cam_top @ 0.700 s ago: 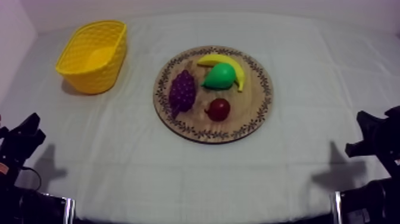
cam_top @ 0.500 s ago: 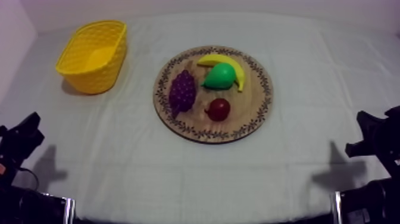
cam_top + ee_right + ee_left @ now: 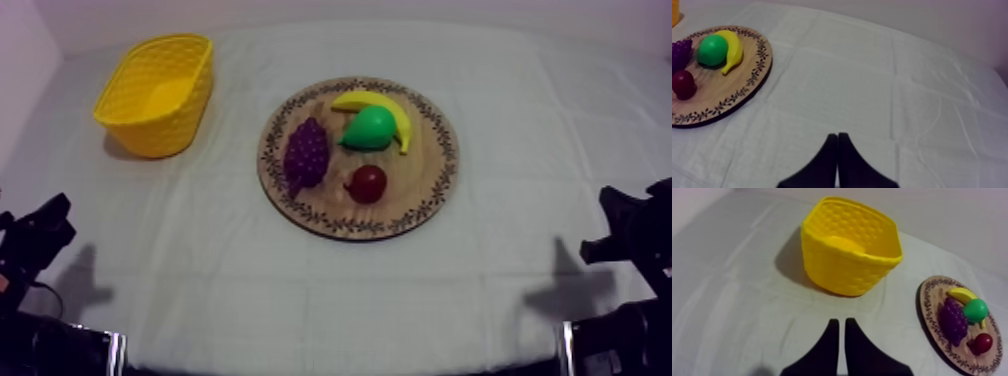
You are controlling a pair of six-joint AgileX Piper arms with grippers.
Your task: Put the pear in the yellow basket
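Pear (image 3: pixel 370 129) on the board (image 3: pixel 428 172), centre of the bench (image 3: pixel 330 290), well ahead of the left gripper (image 3: pixel 841 322) and right gripper (image 3: pixel 837 136), both closed, empty; basket (image 3: pixel 165 125) lies left.

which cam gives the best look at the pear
The top view: the pear lies whole on the wooden board, against the banana. The right wrist view shows it end-on; the left wrist view shows it far off, beside the grapes.

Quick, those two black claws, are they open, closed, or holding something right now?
Left gripper: jaws closed, holding nothing.
Right gripper: jaws closed, holding nothing.
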